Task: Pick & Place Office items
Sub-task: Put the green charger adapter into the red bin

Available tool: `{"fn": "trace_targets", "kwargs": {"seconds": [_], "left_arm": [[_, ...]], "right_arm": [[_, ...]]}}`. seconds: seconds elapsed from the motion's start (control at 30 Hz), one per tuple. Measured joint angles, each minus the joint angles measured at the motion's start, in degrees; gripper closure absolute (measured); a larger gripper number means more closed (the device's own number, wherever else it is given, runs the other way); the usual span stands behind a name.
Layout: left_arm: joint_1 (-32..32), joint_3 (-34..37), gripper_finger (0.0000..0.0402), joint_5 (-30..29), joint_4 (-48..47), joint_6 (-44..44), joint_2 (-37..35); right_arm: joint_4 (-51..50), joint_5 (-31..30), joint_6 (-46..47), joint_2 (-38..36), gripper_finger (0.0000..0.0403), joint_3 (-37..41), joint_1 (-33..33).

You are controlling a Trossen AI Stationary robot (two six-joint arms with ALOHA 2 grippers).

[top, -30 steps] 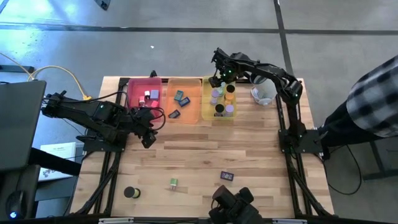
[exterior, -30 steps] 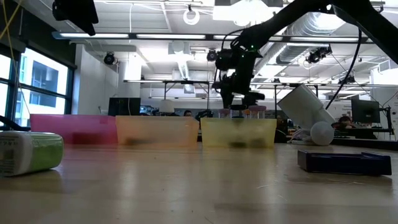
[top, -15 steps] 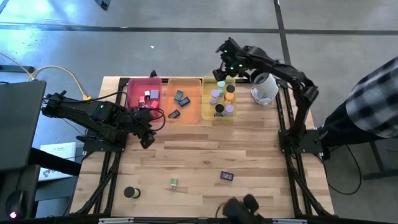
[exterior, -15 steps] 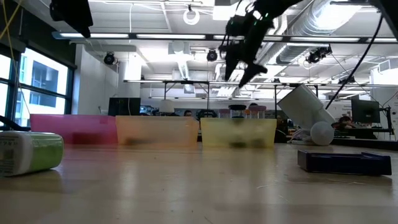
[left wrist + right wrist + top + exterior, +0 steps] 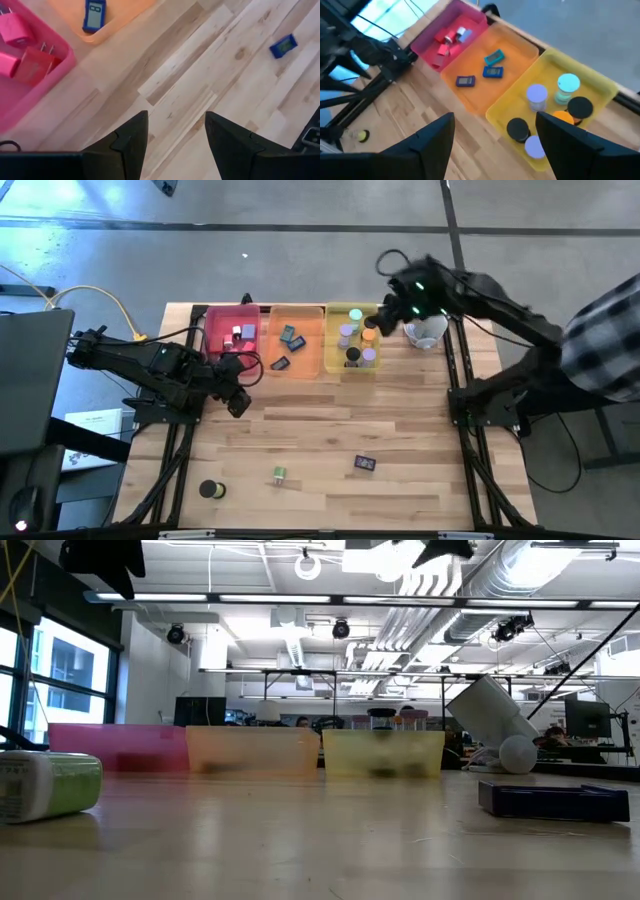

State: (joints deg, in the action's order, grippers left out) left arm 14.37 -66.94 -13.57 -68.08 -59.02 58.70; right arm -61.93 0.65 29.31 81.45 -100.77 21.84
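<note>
Sorting at the desk (image 5: pixel 330 430) is nearly done: three trays line the far edge, the pink tray (image 5: pixel 232 332) holding the small pink plug blocks (image 5: pixel 22 55), the orange tray (image 5: pixel 296 340) the flat blue rectangles (image 5: pixel 492 64), the yellow tray (image 5: pixel 350 340) the short cylinders (image 5: pixel 555 107).

Three pieces lie loose near the front edge: a black cylinder (image 5: pixel 209 490) toward the front-left corner, a green one (image 5: pixel 280 474) just right of it, and a blue rectangle (image 5: pixel 364 464) near the middle.

The right tool (image 5: pixel 385 310) hangs high over the far-right end of the yellow tray, its fingers spread and nothing between them. The left tool (image 5: pixel 238 392) hovers high near the pink tray's front corner, fingers parted and empty.

The step in hand looks like the right arm's withdrawal from the yellow tray.

Done well, the arm would travel high enough to clear the tray walls.

A white rounded device (image 5: pixel 424 330) rests near the far-right corner, beside the yellow tray; the swing should pass clear of it. A person in a checked sleeve (image 5: pixel 605 330) stands off the right edge.
</note>
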Motion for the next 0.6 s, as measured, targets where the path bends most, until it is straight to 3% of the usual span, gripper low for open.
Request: {"fn": "trace_targets", "kwargs": {"seconds": [0.13, 0.4, 0.6], "left_arm": [[0.29, 0.0, 0.0211, -0.04, 0.27, -3.42, 0.41], [1.94, 0.0, 0.0211, 0.84, 0.4, -5.29, 3.02], [3.2, -0.01, 0.0204, 1.58, 0.9, -7.37, 7.45]], "right_arm": [[-3.04, -11.53, 4.78, -4.44, 0.0136, 0.0, -10.44], [-8.6, -30.69, 17.02, -6.21, 0.0136, 0.22, -32.74], [-8.55, -38.23, 24.75, -6.05, 0.0136, 5.07, -42.61]]}}
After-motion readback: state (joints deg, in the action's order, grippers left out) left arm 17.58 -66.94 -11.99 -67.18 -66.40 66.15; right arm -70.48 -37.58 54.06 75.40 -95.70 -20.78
